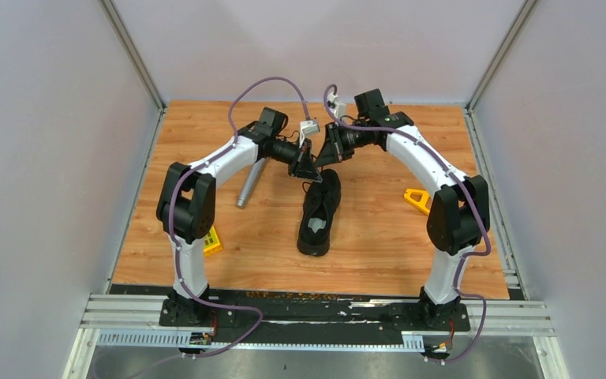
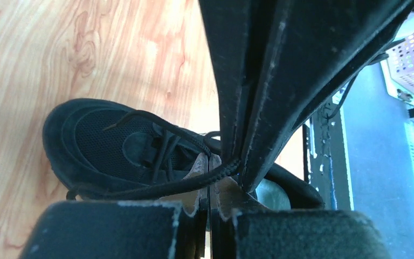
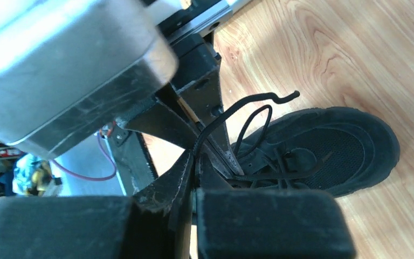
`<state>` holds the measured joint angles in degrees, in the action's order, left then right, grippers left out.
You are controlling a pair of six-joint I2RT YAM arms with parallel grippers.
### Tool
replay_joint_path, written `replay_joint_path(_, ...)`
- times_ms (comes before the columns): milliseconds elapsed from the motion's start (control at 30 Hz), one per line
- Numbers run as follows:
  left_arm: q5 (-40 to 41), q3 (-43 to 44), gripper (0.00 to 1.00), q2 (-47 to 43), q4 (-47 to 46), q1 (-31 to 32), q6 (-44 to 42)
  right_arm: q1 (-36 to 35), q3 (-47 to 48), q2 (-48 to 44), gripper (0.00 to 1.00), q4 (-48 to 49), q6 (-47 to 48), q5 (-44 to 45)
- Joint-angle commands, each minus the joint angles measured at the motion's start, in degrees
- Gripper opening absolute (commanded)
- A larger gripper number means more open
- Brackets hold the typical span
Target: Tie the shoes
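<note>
Across the wooden surface [image 1: 379, 237], both arms bend inward from their bases and meet above the toe end of the shoe [image 1: 318, 217]. It lies upright at mid-surface, heel toward the bases, toe pointing away. A silver tube [image 1: 248, 185] lies to its left, beneath the left arm. The left hand [image 2: 209, 181] is pressed together, pinching a black lace [image 2: 156, 190]. The right hand [image 3: 195, 164], tips close against the left's, is likewise clamped on the lace, whose free end curls upward.
</note>
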<state>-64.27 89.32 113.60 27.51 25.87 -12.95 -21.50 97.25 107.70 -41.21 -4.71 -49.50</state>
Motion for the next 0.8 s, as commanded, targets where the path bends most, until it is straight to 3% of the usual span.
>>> replay_joint_path(0,-4.83,-2.29,0.0,-2.81,-4.31,0.32,-2.32,-2.37,-1.54,-4.14,0.02,1.6,10.93,3.34)
replay_joint_path(333,-4.47,-13.29,0.0,-9.05,-22.08,0.24,-0.78,-4.8,-2.81,-5.92,0.02,-4.19,20.77,8.95)
replay_joint_path(600,-1.28,-21.24,0.0,-9.28,-48.26,0.24,14.05,-5.96,-1.96,-6.44,0.03,-8.31,23.26,12.09)
replay_joint_path(767,0.43,-21.84,0.0,-8.7,-50.46,0.18,14.12,-8.16,-1.57,-7.08,0.07,-9.25,26.65,14.06)
